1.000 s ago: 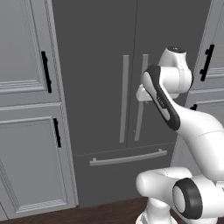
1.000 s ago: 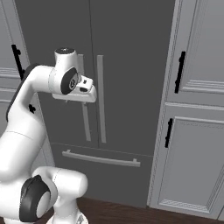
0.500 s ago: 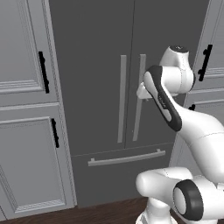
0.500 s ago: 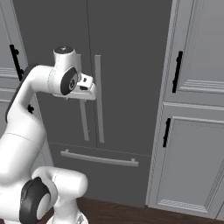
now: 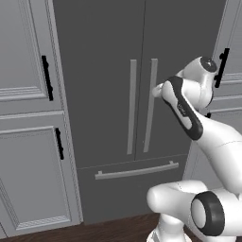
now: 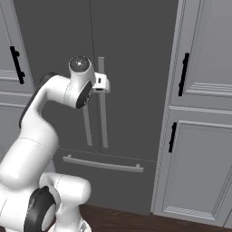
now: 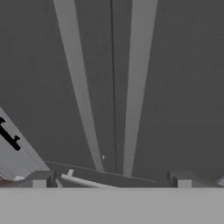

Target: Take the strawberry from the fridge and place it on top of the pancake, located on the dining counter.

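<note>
Presently the fridge (image 5: 142, 94) stands closed: two upper doors meet at a centre seam, each with a long pale bar handle, and a drawer with a horizontal bar lies below. The gripper (image 5: 156, 90) is raised to the right door's handle (image 5: 150, 104), close in front of it; contact cannot be confirmed. In the hand view both handles run up the frame, the right one (image 7: 139, 78) nearer the centre, and the two fingertips (image 7: 41, 178) sit far apart at the bottom corners, so the jaws are spread wide with nothing between them.

Grey cabinets (image 6: 199, 113) with black handles flank the fridge. The strawberry is presumably behind the closed doors; neither the pancake nor the counter is visible.

Judgement on handling: the handle is rigid and smooth, best taken across its width near mid-height, where a pull swings the door on its hinge. The door is probably heavy and sealed. The strawberry will be light, soft and easily bruised, calling for a gentle pinch about its middle.
</note>
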Available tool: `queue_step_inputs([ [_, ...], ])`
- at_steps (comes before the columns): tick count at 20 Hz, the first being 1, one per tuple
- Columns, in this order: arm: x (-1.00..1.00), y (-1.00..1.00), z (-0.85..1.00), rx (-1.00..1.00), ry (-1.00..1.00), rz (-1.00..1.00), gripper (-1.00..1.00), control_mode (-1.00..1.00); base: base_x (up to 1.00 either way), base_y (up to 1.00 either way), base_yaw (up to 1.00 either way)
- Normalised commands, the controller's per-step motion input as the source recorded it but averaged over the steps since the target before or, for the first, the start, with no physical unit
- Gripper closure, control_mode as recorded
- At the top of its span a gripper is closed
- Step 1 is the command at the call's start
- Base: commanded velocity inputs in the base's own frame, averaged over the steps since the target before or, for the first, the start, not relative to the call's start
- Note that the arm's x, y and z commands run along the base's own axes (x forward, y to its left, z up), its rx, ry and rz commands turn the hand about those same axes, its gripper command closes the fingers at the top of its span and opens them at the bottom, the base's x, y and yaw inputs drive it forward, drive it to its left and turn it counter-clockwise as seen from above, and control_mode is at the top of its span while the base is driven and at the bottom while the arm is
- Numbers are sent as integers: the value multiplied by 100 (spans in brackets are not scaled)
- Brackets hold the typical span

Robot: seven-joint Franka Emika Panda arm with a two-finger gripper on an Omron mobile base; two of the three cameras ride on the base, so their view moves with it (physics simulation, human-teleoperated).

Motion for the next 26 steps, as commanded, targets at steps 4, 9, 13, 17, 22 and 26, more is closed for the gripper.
queue_step_inputs([
  [4,63,-8,6,0,-14,0,-100,-100,0,0,0],
  [9,61,0,-1,0,-5,-4,-100,-100,0,0,0],
  [13,65,0,-3,0,0,-8,-100,-100,0,0,0],
  [17,65,-8,0,0,0,-3,-100,-100,0,0,0],
  [22,66,-5,-1,0,0,-1,-100,-100,0,0,0],
  [26,76,-17,-4,0,-1,0,-100,-100,0,0,0],
])
